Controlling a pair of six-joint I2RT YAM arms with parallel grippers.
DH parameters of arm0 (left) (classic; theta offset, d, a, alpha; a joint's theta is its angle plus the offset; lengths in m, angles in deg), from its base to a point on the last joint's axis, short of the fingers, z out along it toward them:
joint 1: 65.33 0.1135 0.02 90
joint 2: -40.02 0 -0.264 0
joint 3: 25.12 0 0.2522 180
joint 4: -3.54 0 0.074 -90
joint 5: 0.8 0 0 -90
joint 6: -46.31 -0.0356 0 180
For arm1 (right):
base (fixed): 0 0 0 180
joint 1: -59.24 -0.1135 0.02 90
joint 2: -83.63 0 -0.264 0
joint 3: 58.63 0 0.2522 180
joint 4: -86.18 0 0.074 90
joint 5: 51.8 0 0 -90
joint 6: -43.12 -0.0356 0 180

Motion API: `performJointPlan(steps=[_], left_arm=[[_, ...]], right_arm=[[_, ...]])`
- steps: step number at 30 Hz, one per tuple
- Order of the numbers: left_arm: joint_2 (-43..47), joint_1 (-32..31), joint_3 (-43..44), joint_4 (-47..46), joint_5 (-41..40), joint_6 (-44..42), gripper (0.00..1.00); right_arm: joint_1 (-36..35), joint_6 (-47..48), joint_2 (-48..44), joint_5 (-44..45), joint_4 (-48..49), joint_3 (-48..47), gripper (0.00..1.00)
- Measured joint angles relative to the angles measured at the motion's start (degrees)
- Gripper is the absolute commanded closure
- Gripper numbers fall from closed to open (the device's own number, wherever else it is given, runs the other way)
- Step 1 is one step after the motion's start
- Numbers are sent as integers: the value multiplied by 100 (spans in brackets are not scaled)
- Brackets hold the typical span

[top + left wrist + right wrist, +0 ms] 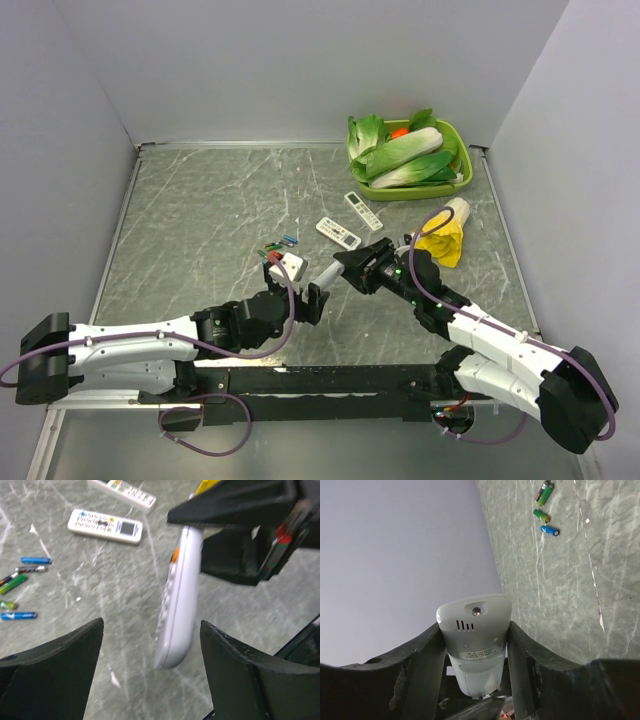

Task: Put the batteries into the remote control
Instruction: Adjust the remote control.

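Observation:
My right gripper (350,268) is shut on the slim white remote control (326,275) and holds it above the table, its free end pointing left. In the right wrist view the remote (475,635) sits between my fingers, back side with vents and label showing. My left gripper (314,300) is open and empty; in the left wrist view (150,650) the remote's rounded end (177,610) hangs between its jaws without touching them. Two blue batteries (36,560) (19,615) lie on the table to the left, also seen from above (291,240); one shows in the right wrist view (550,530).
Green-wrapped cells (12,583) lie among the blue ones. Two longer white remotes (338,233) (363,210) lie behind the grippers. A green tray (462,175) of vegetables stands at the back right, a yellow cloth (445,240) in front of it. Walls enclose three sides.

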Motion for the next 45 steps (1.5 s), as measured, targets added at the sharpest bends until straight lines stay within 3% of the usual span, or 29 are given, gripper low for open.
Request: performJointPlan(steps=[2,5,11,12,14,15,17,18,20,21,24,31,37,45], left_arm=[[-7,-2,0,-203,11,-2,23],[-63,-2,0,-463,31,0,34],[-463,-2,2,-608,70,61,64],[-503,-4,13,-612,96,74,74],[-529,-31,66,-590,190,79,84],[-529,-59,87,-570,262,-2,92],[-507,-96,118,-472,302,-42,99],[-481,-90,133,-413,317,-24,99],[-422,-92,229,-210,330,17,99],[-393,-79,319,-35,306,83,99],[-289,87,728,553,332,262,99],[-155,732,1755,1971,1097,527,99],[-136,1342,2500,3139,2114,599,94],[-79,1875,3053,4103,3250,601,94]], right_arm=[[0,-20,-4,2,-4,20,100],[0,-46,-7,2,-4,22,100],[0,-79,-61,26,-15,57,100],[0,-79,-74,46,-13,63,100],[0,-83,-114,68,-11,94,82],[0,-63,-131,55,-17,96,65],[0,13,-153,39,-33,96,47],[0,50,-173,42,-42,96,33],[-2,195,-243,37,-79,79,22],[-13,409,-295,61,-192,37,12],[-9,1259,-470,144,-654,-232,0],[-9,4478,-1211,157,-1211,-986,0],[-11,7705,-1591,-898,-1294,-1016,0],[-227,10754,-1587,-1805,-1434,-671,0]])
